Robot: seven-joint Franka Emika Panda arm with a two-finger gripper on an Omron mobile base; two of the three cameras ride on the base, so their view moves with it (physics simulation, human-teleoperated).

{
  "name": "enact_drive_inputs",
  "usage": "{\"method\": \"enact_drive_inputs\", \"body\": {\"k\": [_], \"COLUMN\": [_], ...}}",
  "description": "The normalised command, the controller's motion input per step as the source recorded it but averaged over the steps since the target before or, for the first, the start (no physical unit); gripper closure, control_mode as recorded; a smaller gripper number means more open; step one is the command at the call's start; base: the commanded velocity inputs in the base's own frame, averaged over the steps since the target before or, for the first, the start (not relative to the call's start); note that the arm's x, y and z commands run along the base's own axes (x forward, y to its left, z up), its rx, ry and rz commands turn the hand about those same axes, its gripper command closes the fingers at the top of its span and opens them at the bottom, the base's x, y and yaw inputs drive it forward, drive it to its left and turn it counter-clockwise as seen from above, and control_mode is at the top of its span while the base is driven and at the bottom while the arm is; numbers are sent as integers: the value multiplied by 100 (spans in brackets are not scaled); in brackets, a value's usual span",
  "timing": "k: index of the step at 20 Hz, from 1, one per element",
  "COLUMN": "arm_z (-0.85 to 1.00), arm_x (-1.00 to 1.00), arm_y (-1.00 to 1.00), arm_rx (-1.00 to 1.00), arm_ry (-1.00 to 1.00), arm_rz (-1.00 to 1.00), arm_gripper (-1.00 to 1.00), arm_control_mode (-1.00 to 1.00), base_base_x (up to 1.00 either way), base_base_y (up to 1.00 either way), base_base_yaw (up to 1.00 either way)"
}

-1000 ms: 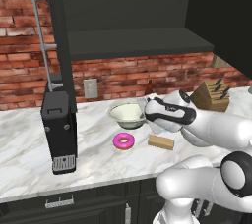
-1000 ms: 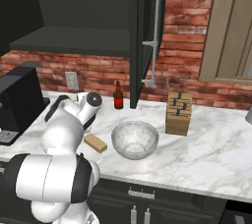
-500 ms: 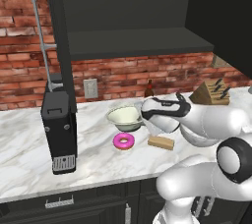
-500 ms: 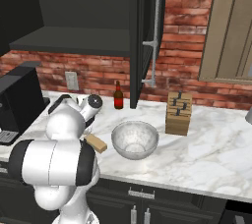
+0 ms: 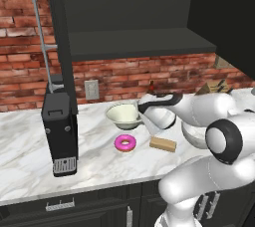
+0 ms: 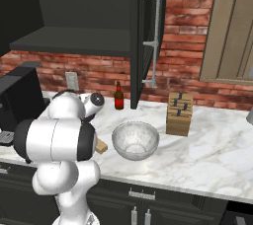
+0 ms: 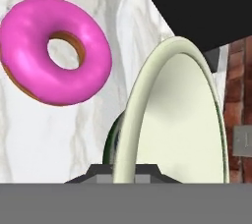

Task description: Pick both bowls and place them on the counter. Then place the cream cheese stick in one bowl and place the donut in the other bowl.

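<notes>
We've got the jaws shut on the cream bowl's (image 7: pixel 147 120) rim, setting it on the bench (image 5: pixel 30 156) near the donut (image 5: pixel 125 143). Next: let go, grab donut.

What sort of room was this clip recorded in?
A rendered home kitchen, most likely: a white marble counter over dark cabinets, a red brick backsplash, and an angled wooden knife block beside a grey-white marbled bowl.
</notes>
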Motion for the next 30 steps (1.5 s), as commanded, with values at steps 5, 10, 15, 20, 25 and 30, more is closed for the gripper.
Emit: {"method": "enact_drive_inputs", "body": {"k": [5,10,15,20,25,30], "arm_z": [-19,-20,-12,8,39,55], "arm_x": [26,14,1,-7,-18,-25], "arm_y": [0,1,7,6,21,13], "arm_rx": [0,0,-1,-1,-7,-9], "arm_ry": [0,0,0,0,0,0], "arm_rz": [0,0,0,0,0,-2], "arm_gripper": [100,100,-100,-100,-100,-100], "arm_control_mode": [-100,-100,-100,-100,-100,-100], "base_base_x": [0,0,0,0,0,0], "base_base_y": [0,0,0,0,0,0], "base_base_yaw": [0,0,0,0,0,0]}}
